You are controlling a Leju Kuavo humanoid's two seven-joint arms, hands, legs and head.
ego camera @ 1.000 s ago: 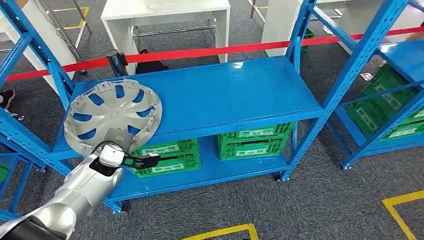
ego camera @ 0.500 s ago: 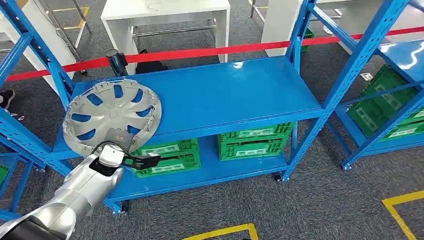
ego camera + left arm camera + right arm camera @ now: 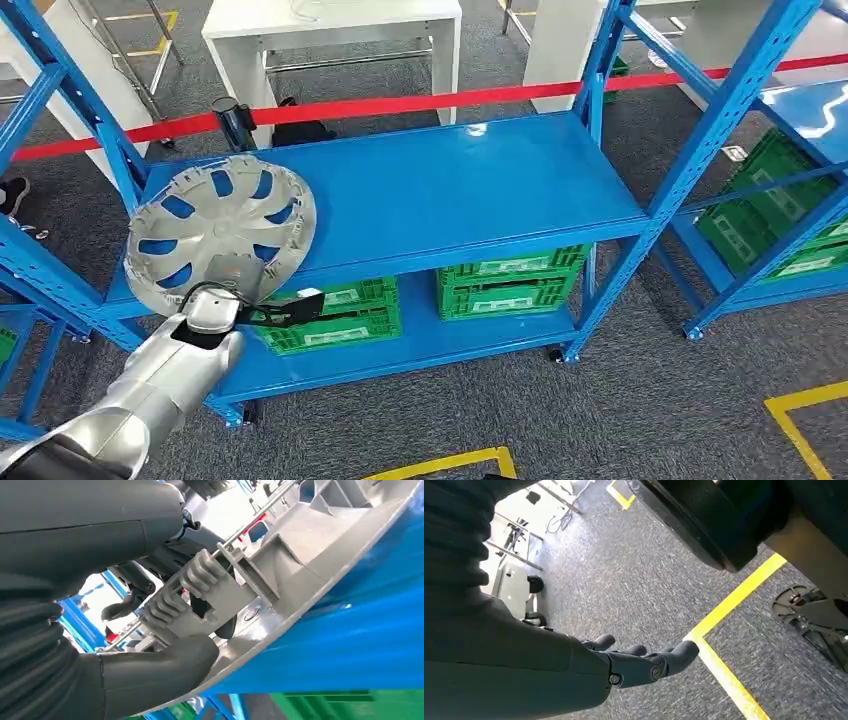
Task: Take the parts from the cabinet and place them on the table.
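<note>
The head view is evenly and brightly lit from above, sharp across the frame, with only soft shadows under the blue shelf (image 3: 420, 190); a small white glare spot sits near its back edge and another on the shelf at the upper right. In the left wrist view the left hand (image 3: 125, 605) is close and dark, the hubcap (image 3: 310, 555) soft with slight blur, and the background between the fingers blown out white. In the right wrist view the carpet (image 3: 634, 580) is crisp, the upper left corner overexposed, and the right hand (image 3: 639, 662) dim but clear.
</note>
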